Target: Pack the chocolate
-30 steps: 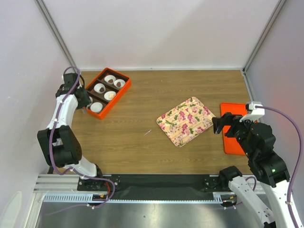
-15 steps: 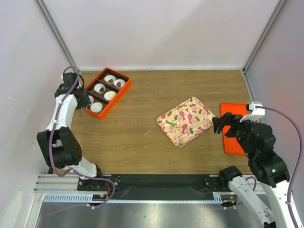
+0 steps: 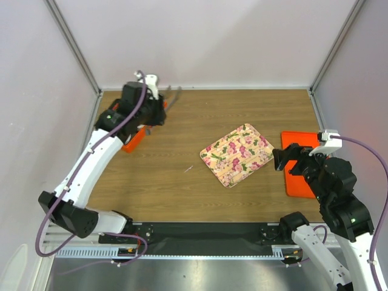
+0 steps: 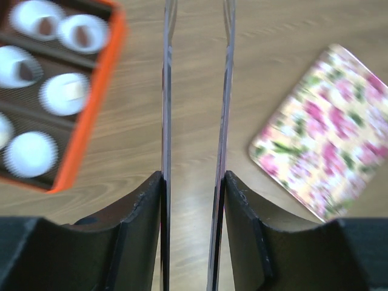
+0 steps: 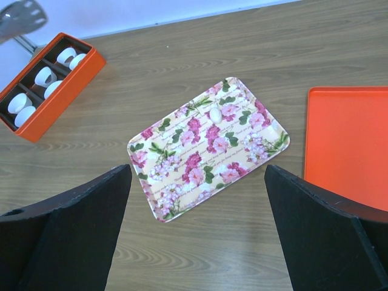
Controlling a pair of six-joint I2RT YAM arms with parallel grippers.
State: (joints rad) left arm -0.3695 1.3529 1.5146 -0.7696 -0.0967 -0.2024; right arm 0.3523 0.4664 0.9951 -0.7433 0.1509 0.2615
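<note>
Chocolate point(image 4: 46, 25), blurred, sits in cups point(image 4: 30, 154) in the orange box point(image 4: 91, 109), mostly hidden overhead by the left arm point(image 3: 100, 151). Left gripper point(image 4: 197, 9) holds metal tongs, right gripper point(image 5: 197, 176) hangs released, empty, over wooden tabletop point(image 3: 242, 109), pale walls point(image 3: 212, 42) around.

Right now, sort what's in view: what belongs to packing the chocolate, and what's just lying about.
Job in hand:
- chocolates, sitting in cups
- cups
- box that holds them
- tray, with one pale piece on it

Lying about, as far as I can judge:
- lid, lying flat, untouched
</note>
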